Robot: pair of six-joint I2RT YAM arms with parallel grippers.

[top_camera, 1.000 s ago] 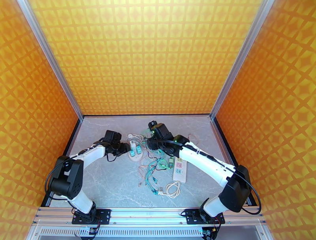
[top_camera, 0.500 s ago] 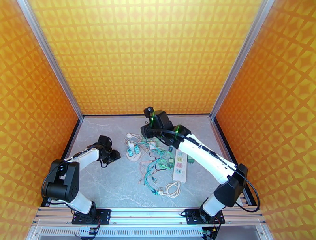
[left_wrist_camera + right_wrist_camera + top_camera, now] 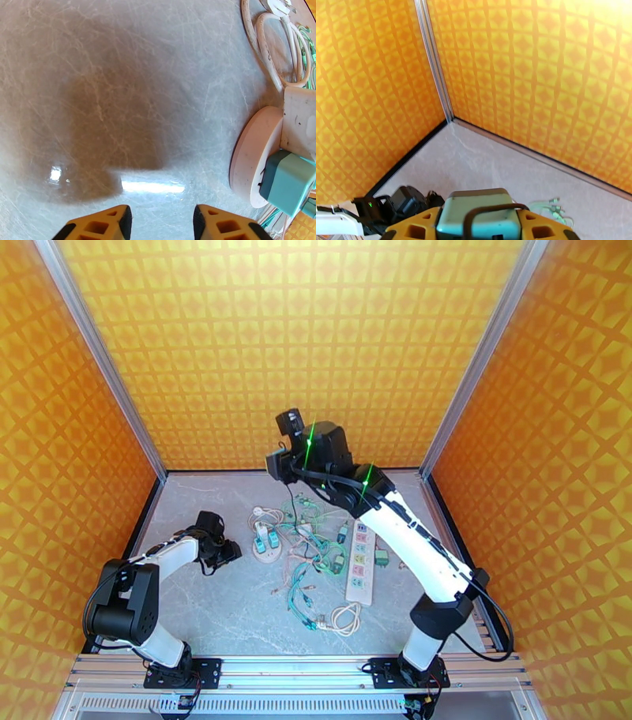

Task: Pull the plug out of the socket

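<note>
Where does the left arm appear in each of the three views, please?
Top external: left arm at lower left, left of the round socket.
Left wrist: its orange fingers along the bottom edge.
Right wrist: dark wrist and white forearm, bottom left corner.
Shared landmark: grey table.

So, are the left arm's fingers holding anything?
No, the left fingers stand apart over the bare table with nothing between them.
</note>
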